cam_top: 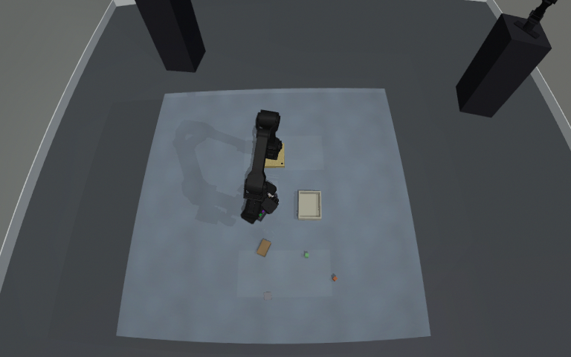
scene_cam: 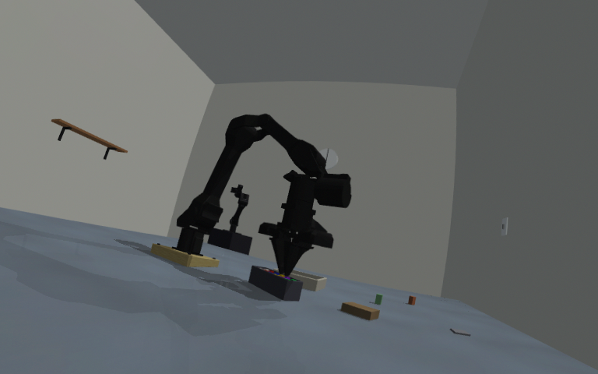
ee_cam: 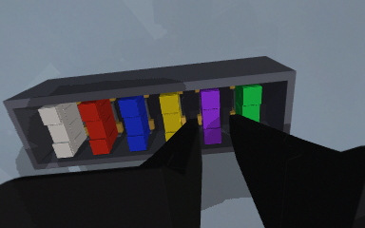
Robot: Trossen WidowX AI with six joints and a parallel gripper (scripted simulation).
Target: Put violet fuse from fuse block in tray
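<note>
The violet fuse [ee_cam: 210, 114] [cam_top: 262, 211] stands upright in its slot in the dark grey fuse block [ee_cam: 166, 78] [scene_cam: 266, 282]. My gripper [ee_cam: 213, 125] [scene_cam: 286, 274] is open a little and points down at the block's top. Its fingertips are on either side of the violet fuse in the wrist view, with a gap on each side. The left finger overlaps part of the yellow fuse [ee_cam: 170, 104] in that view, the right one the green fuse [ee_cam: 248, 96]; contact cannot be told. The beige tray [cam_top: 309, 218] [scene_cam: 320, 284] holds nothing that I can see.
White [ee_cam: 61, 130], red [ee_cam: 97, 125] and blue [ee_cam: 134, 123] fuses stand in the block. Beyond the block lie a brown block [cam_top: 264, 247] [scene_cam: 357, 311], a small green block [cam_top: 306, 254] [scene_cam: 378, 299], an orange one [cam_top: 334, 278] [scene_cam: 411, 300] and a flat tile [cam_top: 268, 295].
</note>
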